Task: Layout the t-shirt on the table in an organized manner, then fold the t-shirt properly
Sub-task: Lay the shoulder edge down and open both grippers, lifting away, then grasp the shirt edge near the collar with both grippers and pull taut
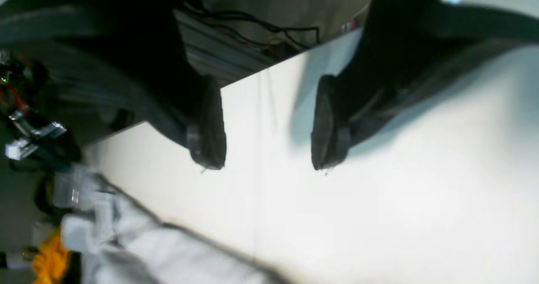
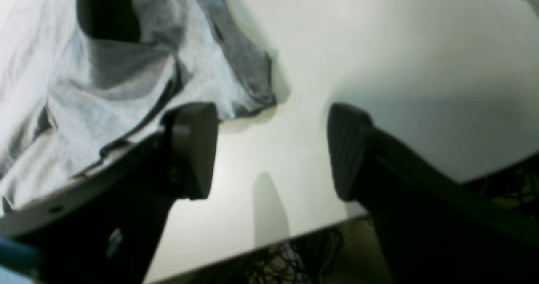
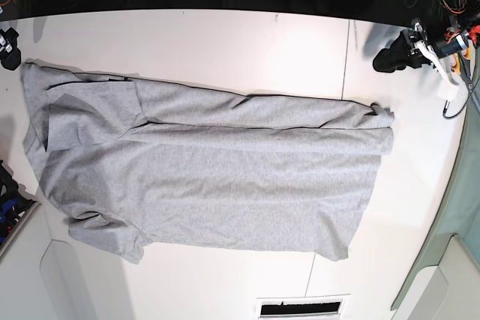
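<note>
A large light heather-grey short-sleeved cotton t-shirt [image 3: 210,177] lies spread across a wide flat white table [image 3: 225,43], seen from above. Its body runs lengthwise from the 9 o'clock side, where the sleeves sit, toward the hem at 3 o'clock. The cloth is mostly flat, with no printed letters showing on the upper face. Along the 12 o'clock edge a long strip appears doubled over onto the body, ending in a small bunched corner near 2 o'clock. One sleeve at 10 o'clock looks folded in, while the other at 7 o'clock pokes outward. By this reading the laying-out is nearly done and a first lengthwise fold may be started; the remaining folds into a compact packet are not yet made. The left claw [image 1: 267,124] hovers over bare table with its two dark pads standing wide apart and nothing between them, a shirt edge at 7 o'clock in its view. The right claw [image 2: 271,151] is likewise spread wide and empty near the table's edge, with rumpled shirt fabric just beside its pad at 10 o'clock. Count: one t-shirt, one table, two claws, both empty
</note>
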You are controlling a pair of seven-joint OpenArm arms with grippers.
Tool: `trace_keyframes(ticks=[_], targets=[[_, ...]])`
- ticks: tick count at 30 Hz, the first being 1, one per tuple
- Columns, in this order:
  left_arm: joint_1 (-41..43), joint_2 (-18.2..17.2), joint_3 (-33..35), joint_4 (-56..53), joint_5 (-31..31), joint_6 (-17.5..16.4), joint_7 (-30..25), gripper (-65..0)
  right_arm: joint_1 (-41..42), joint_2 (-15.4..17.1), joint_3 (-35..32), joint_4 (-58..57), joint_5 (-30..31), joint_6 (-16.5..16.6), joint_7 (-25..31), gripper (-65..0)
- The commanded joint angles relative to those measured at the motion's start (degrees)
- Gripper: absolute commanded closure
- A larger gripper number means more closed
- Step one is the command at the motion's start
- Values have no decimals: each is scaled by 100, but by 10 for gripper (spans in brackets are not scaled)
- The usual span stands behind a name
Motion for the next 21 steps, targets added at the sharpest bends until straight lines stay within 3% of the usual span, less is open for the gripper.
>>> trace_keyframes(ticks=[1, 6, 11, 21], targets=[[-33, -37, -142, 79, -50, -54, -162, -361, 57, 107, -20, -59, 63, 20, 70, -408], [-164, 295, -673, 63, 400, -54, -374, -361, 417, 105, -199, -656, 81, 22, 111, -408], [-457, 411, -623, -192, 820, -54, -752, -361, 643, 79, -216, -898, 238, 26, 109, -408], [-1740, 428, -470, -1362, 1054, -54, -802, -362, 796, 76, -669, -909, 264, 28, 81, -408]])
